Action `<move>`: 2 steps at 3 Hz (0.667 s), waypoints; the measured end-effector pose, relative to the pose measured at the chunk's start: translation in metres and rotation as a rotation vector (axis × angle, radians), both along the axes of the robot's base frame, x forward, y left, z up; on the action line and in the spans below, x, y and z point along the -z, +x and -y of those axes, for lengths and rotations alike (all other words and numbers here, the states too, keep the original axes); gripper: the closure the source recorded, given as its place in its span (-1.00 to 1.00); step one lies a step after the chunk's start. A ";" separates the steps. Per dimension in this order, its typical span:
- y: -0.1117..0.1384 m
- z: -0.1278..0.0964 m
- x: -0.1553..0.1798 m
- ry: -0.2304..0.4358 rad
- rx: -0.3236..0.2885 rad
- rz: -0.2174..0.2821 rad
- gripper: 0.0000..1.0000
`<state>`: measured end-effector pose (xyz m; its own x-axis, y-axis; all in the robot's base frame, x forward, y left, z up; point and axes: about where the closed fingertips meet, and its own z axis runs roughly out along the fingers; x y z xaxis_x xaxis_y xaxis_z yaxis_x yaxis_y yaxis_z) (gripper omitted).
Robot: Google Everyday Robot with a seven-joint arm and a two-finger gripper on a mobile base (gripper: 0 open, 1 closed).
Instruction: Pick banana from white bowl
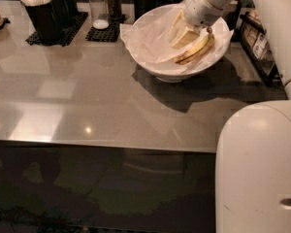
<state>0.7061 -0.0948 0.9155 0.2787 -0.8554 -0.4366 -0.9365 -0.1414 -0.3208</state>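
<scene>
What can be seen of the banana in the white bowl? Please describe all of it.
The banana is slim, curved and yellow, with brown streaks. It lies slanted on the crumpled white paper lining the white bowl, toward the bowl's right side. The gripper is in the bowl, close at the banana's upper left; whether they touch is unclear.

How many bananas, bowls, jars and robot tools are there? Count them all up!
Bananas: 1
Bowls: 1
Jars: 2
Tools: 1, down in the bowl, right beside the banana
Total: 5
</scene>
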 end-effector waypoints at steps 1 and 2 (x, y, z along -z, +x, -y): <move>0.002 -0.003 0.024 0.001 -0.009 -0.040 0.48; 0.006 -0.007 0.050 -0.007 -0.026 -0.082 0.17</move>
